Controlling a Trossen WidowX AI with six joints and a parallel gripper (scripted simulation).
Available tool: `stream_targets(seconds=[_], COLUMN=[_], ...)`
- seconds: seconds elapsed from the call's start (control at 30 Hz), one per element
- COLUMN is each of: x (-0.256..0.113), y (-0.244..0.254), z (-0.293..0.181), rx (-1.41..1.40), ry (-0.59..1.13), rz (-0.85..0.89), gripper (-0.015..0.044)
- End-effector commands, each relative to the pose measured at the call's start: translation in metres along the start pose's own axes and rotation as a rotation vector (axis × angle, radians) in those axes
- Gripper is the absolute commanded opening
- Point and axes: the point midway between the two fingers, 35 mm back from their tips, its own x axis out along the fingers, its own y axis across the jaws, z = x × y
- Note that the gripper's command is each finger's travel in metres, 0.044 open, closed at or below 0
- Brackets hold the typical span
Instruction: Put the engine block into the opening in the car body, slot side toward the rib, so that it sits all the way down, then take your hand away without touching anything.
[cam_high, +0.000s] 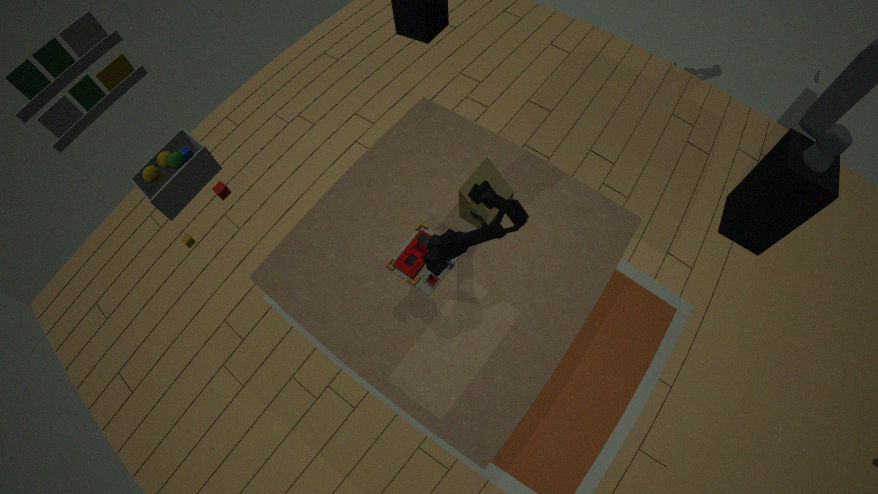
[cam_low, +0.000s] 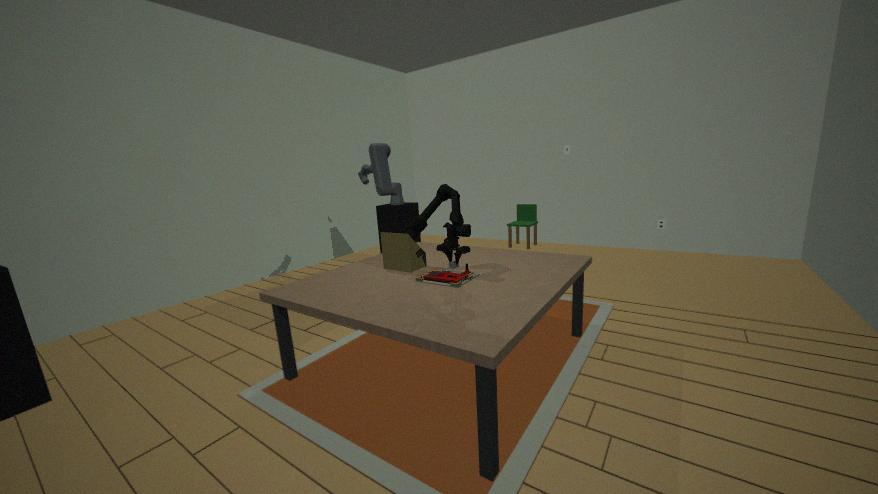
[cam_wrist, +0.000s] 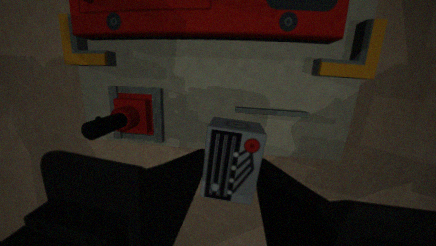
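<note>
The engine block is a small grey block with black slots and a red dot on its upper face. My gripper is shut on it, one dark finger on each side. The block is at the near edge of the grey plate; whether it is clear of the surface I cannot tell. The red car body lies on the plate beyond the block. In the wrist view only its near side shows, and the opening and its rib cannot be made out.
The grey plate has yellow corner brackets. A black lever on a red base stands left of the block in the wrist view. A thin grey strip lies just beyond the block. An olive stand is near the arm's base.
</note>
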Motion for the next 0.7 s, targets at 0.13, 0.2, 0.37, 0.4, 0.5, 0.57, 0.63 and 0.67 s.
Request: stream_targets(seconds=[0.13,0.2,0.37,0.4,0.5,0.57,0.63,0.67], x=[-0.021,-0.027,-0.042,-0.045,-0.055,-0.061,-0.067,-0.07], y=[0.003,0.004,0.004,0.004,0.003,0.003,0.002,0.002], z=[0.001,0.001,0.001,0.001,0.001,0.001,0.001,0.0], rx=[-0.009,-0.01,-0.011,-0.011,-0.011,-0.011,-0.011,-0.01], ry=[-0.007,-0.008,-0.008,-0.007,-0.006,-0.005,-0.005,-0.005], rz=[0.005,0.005,0.005,0.005,0.006,0.006,0.005,0.005], gripper=[0.0,0.0,0.0,0.0,0.0,0.0,0.0,0.0])
